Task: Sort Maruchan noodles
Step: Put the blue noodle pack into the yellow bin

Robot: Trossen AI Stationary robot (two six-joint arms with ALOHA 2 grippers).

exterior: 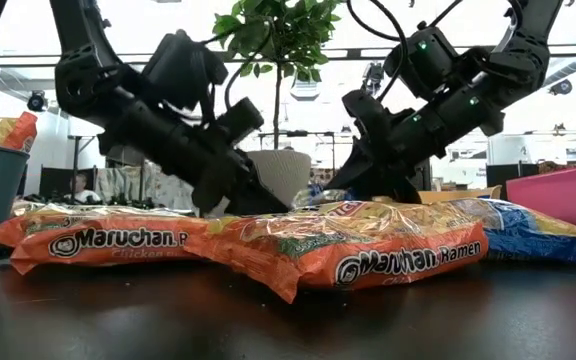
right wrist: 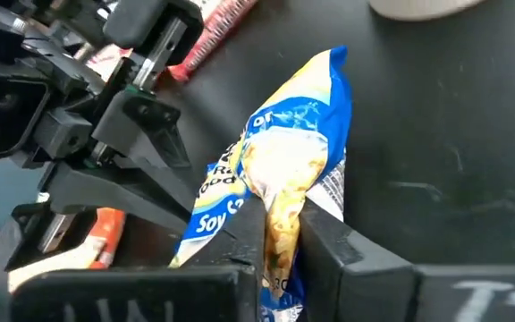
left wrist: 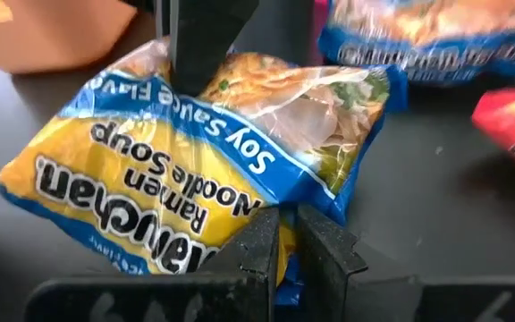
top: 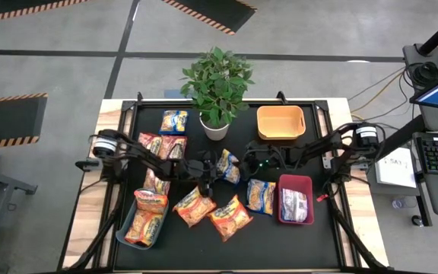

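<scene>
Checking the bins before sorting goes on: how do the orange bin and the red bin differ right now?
The orange bin sits at the table's far side beside the potted plant; the red bin sits nearer, on the right. The orange bin looks empty, while the red bin holds one noodle packet. The orange bin lies widthwise, the red bin lengthwise. Both are open rectangular bins on the black mat.

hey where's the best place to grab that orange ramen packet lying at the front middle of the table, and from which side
Probably a short crimped end of the orange packet, approached from above. It lies flat and angled on the black table, so only its thin sealed edges suit a narrow pinch; the noodle block in the middle looks too broad. Its front end is freest, since another orange packet sits beside it.
</scene>
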